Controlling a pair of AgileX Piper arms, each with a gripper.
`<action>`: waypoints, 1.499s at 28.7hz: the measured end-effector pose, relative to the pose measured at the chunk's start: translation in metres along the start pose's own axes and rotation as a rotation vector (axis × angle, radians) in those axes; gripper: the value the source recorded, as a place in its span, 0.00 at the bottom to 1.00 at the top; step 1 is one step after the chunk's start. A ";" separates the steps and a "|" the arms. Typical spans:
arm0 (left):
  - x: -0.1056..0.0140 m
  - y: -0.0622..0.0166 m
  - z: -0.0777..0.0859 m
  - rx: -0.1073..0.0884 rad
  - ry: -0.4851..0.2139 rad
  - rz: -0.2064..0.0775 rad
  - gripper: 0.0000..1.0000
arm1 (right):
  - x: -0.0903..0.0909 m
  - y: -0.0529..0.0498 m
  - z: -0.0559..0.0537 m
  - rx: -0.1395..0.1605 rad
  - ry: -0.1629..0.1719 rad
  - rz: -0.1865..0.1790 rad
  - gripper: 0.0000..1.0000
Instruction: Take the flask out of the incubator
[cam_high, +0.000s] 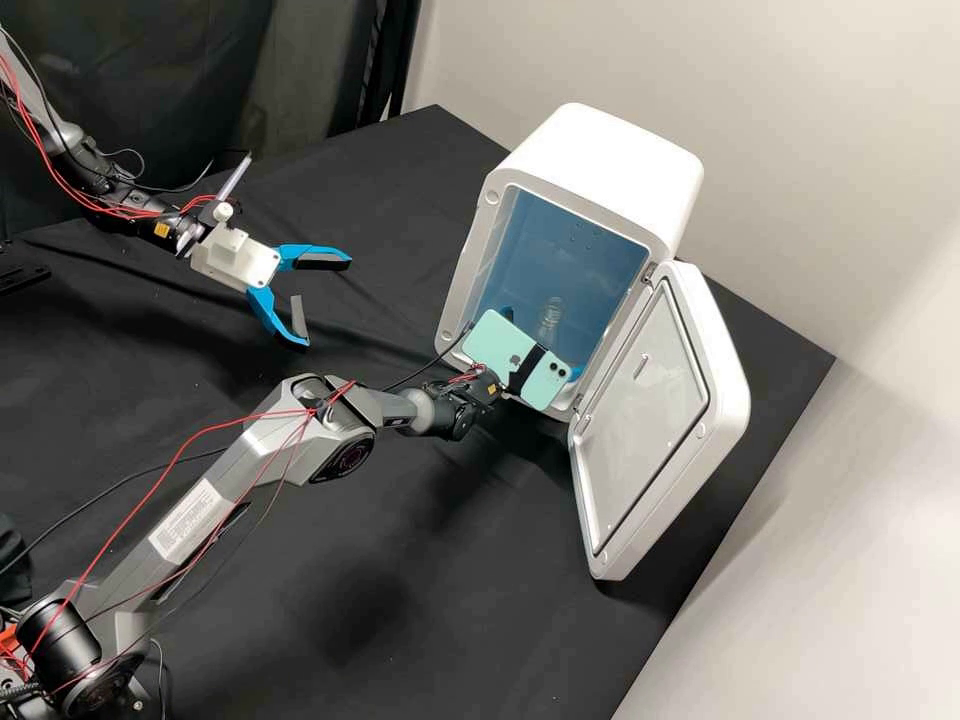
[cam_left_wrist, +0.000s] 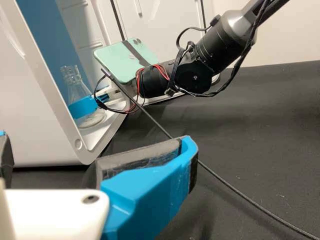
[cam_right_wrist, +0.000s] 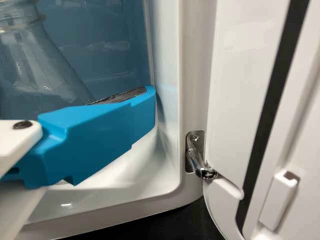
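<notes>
High view: left pincer (cam_high: 324, 300) is gaping at the incubator's (cam_high: 600, 160) 9 o'clock. Right pincer (cam_left_wrist: 90, 104) is sitting by the flask (cam_high: 548, 315) inside, clamp open. Next probably: gripping, withdrawing.

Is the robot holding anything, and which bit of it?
The left gripper is open and holds nothing. The right gripper is inside the incubator by the flask's wide lower part; it is open and grips nothing.
</notes>
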 end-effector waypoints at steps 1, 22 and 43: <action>0.000 0.0000 0.000 0.000 0.000 0.000 1.00 | 0.000 0.000 0.000 0.000 0.000 0.000 1.00; -0.001 0.0028 0.000 0.002 0.000 0.009 1.00 | 0.000 0.000 0.000 0.000 0.000 0.000 0.00; -0.002 0.0036 0.000 0.002 0.000 0.011 1.00 | 0.000 0.000 0.000 0.000 0.000 0.000 0.00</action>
